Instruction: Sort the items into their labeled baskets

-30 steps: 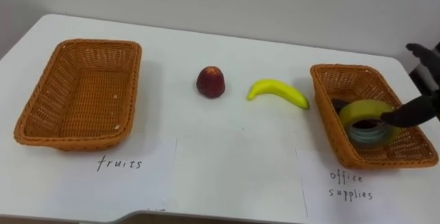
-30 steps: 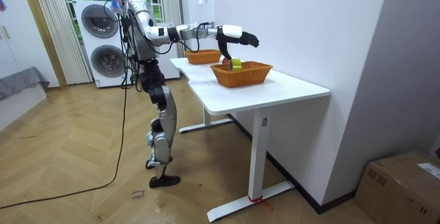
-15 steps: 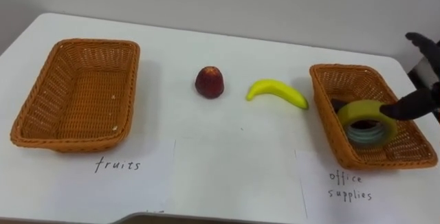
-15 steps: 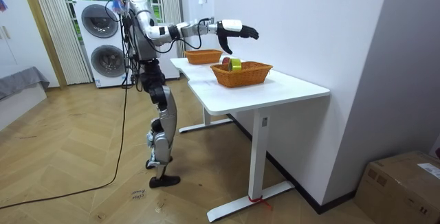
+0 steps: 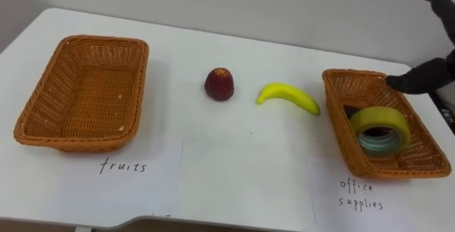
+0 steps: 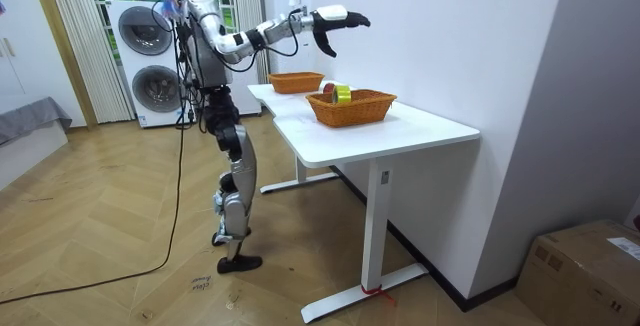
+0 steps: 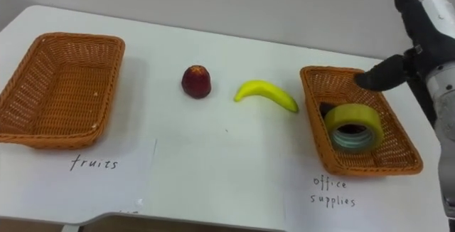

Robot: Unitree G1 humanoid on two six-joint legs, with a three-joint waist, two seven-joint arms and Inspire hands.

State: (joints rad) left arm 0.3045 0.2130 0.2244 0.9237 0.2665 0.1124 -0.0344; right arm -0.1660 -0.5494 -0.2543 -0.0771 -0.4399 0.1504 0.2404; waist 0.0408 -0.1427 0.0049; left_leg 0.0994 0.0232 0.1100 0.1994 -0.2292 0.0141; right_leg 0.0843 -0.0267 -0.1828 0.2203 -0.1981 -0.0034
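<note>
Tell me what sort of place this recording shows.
Probably a home-style room, perhaps a laundry corner set up for testing: two stacked washing machines beside a curtain, a wooden parquet floor, and a white desk carrying wicker baskets.

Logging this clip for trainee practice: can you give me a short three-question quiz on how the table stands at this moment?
1. True or false: the roll of tape lies in the basket labelled office supplies.
2. What lies loose on the white table? A) an apple and a banana; B) a stapler and a pen; C) two oranges.
3. Fill in: the right hand, raised at the table's right end, is ___ (open or shut).

Key: 1 true; 2 A; 3 open.
</note>
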